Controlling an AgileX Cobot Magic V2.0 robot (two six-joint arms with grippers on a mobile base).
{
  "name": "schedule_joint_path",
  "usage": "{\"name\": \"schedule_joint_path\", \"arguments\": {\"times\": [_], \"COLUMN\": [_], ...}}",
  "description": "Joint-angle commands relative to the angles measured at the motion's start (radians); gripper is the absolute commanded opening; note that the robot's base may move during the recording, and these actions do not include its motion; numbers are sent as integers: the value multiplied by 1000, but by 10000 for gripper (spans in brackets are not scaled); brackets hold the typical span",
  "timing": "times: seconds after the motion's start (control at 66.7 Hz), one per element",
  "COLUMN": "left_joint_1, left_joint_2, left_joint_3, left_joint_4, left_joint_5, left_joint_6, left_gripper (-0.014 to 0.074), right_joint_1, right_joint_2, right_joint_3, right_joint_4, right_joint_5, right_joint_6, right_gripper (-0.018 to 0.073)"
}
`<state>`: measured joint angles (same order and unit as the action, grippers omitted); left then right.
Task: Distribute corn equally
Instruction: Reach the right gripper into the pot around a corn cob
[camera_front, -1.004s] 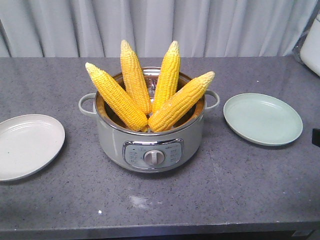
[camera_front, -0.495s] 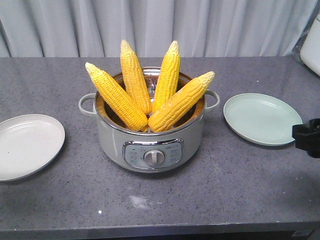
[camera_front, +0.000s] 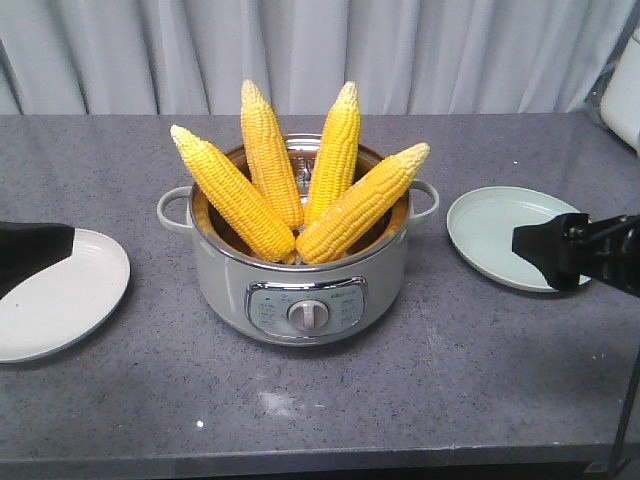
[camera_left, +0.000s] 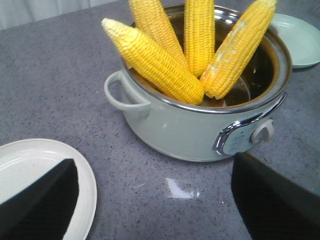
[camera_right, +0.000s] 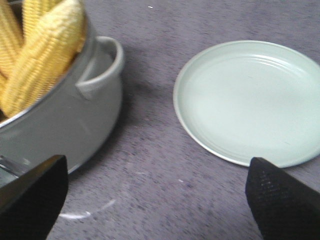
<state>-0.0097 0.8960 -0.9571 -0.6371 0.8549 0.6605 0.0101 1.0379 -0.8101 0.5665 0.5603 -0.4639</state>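
We held the jaws of our left gripper (camera_left: 155, 165) and right gripper (camera_right: 157, 165) wide apart. The corn (camera_front: 235, 195) stood fanned in the pot (camera_front: 230, 280), ahead of the left jaws and ahead-left of the right jaws.

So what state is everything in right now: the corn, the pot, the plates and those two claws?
Electric cooker: uncovered, holding all the corn.
Corn cobs: all four standing tips-up inside it, leaning on the rim.
White plate: empty.
Green plate: empty.
Left gripper: open, holding nothing.
Right gripper: open, holding nothing.
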Motion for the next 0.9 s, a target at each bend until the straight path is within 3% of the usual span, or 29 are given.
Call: {"name": "schedule_joint_path", "arguments": {"times": [0.0,0.12,0.225,0.48,0.69,0.884], "left_joint_1": [-1,-1,-1,-1,-1,-1], "left_joint_2": [-6,-6,-6,-6,-6,-6], "left_joint_3": [-28,-28,-28,-28,-28,-28], "left_joint_4": [-61,-61,-61,-61,-60,-60], "left_joint_5": [-44,-31,-29,-30,-30,-30], "left_joint_6": [23,23,23,23,25,25], "left_gripper": [569,569,569,569,569,569], "right_joint_1": [-4,-2,-2,22,150,184], "right_joint_2": [35,105,169,319,404,517], "right_joint_3": [-48,-117,-175,-305,-370,-477], "right_joint_4": [189,358,411,411,379,384], "right_joint_5": [-66,-20,35,104,-29,-49], "right_joint_6": [-172,-327,-366,-370,-323,-252], "right_gripper": [671,666,664,657,652,648]}}
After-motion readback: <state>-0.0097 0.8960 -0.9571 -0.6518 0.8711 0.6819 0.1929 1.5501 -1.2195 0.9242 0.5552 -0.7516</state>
